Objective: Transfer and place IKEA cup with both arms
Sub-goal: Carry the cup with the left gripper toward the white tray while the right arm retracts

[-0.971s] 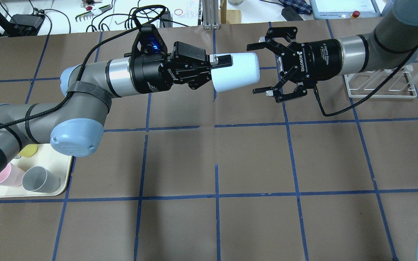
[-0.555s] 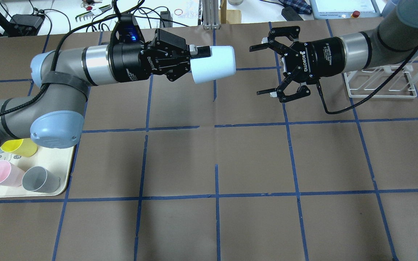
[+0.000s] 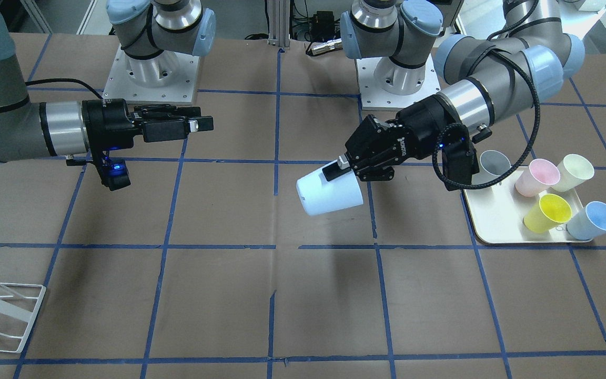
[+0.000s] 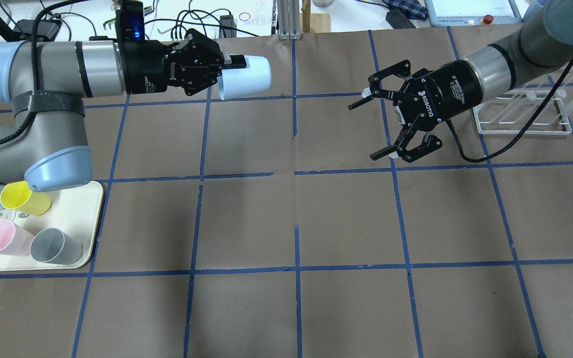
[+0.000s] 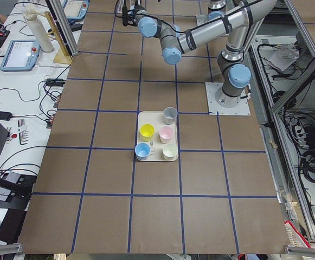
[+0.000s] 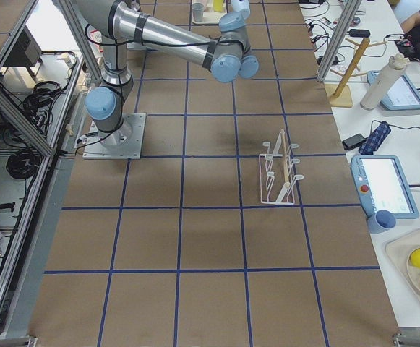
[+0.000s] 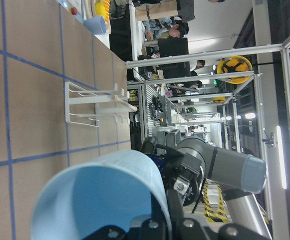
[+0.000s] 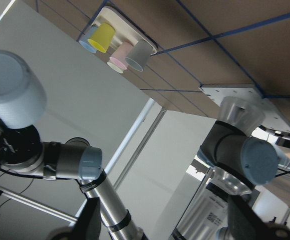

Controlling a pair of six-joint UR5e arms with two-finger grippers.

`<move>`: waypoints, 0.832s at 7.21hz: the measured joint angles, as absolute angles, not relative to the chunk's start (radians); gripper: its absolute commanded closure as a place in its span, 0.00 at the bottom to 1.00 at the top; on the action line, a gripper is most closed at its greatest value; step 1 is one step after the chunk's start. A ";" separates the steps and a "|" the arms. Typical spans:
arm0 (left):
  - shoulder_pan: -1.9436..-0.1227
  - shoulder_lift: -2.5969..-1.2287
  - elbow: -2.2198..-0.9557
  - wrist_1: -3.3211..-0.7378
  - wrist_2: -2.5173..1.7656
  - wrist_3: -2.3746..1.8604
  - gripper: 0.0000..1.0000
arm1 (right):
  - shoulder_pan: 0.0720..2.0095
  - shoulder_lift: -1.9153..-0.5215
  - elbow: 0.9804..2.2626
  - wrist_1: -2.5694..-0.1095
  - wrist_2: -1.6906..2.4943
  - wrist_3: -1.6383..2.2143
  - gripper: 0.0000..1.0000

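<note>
Hand-over, finished: left gripper (image 4: 228, 73), clamped on IKEA cup (image 4: 246, 75) rim, has drawn back; right gripper (image 4: 373, 130), spread wide and empty, now well apart. Transfer done.

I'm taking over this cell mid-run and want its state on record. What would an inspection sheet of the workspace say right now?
Surface: table covered in brown paper with a blue tape grid.
Job's things: IKEA cup held sideways in the air, base pointing toward the right arm.
Clutter: tray holding five spare cups; white wire rack.
Grippers: left gripper shut on the cup's rim; right gripper open, well apart from the cup.
Cables: black cable looped at the left wrist; second cable hanging below the right wrist.
Surroundings: workbench with cords and tools beyond the table.
</note>
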State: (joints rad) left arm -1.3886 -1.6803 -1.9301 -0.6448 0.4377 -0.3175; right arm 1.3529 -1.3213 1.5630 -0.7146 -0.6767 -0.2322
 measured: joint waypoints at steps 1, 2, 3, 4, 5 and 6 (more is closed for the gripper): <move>-1.357 -1.687 -1.899 -0.653 0.504 -0.322 1.00 | 1.353 -1.327 1.566 -0.801 -0.791 -0.199 0.04; -1.337 -1.692 -1.863 -0.687 0.577 -0.319 1.00 | 1.355 -1.333 1.568 -0.896 -0.921 -0.158 0.00; -1.330 -1.688 -1.838 -0.737 0.652 -0.302 1.00 | 1.357 -1.338 1.569 -0.983 -1.047 -0.130 0.00; -1.331 -1.678 -1.822 -0.791 0.729 -0.258 1.00 | 1.361 -1.342 1.569 -1.074 -1.186 -0.119 0.00; -1.336 -1.662 -1.812 -0.857 0.805 -0.200 1.00 | 1.372 -1.346 1.568 -1.165 -1.321 -0.116 0.00; -1.339 -1.641 -1.802 -0.947 0.887 -0.132 1.00 | 1.402 -1.349 1.568 -1.260 -1.428 -0.115 0.00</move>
